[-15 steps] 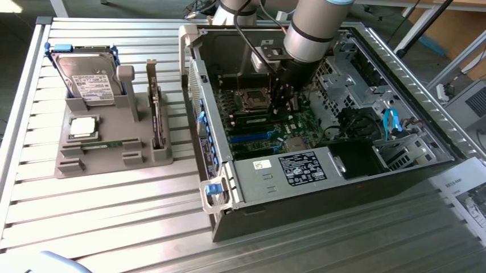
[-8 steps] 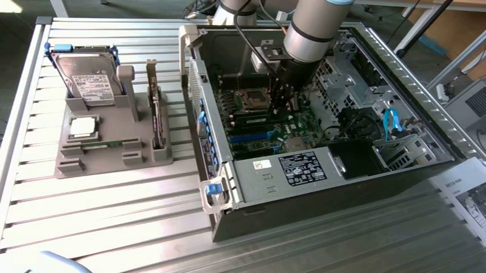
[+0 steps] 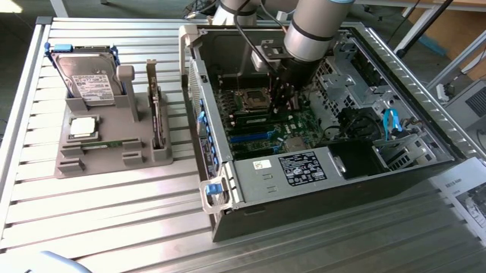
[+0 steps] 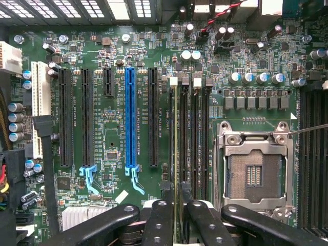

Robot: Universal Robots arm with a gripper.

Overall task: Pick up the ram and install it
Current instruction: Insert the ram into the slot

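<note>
Tool (image 4: 177, 220) is down inside the open PC case (image 3: 319, 210), black fingers (image 4: 159, 225) clamped either side of the ram (image 4: 176, 133). The ram stands on edge along a dark DIMM slot (image 4: 190, 133), just beside the CPU socket (image 4: 253, 174); can't tell if it's seated. Stick looks thin, light, stiff but prob brittle, so grip the flat faces near the middle w/ even pressure. Mobo (image 4: 113, 51) glossy green, socket frame bare metal, ribbed aluminium surface (image 3: 114, 216) outside

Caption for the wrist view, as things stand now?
The gripper holds the ram edge-on at the memory slots, beside the empty processor socket.
</note>
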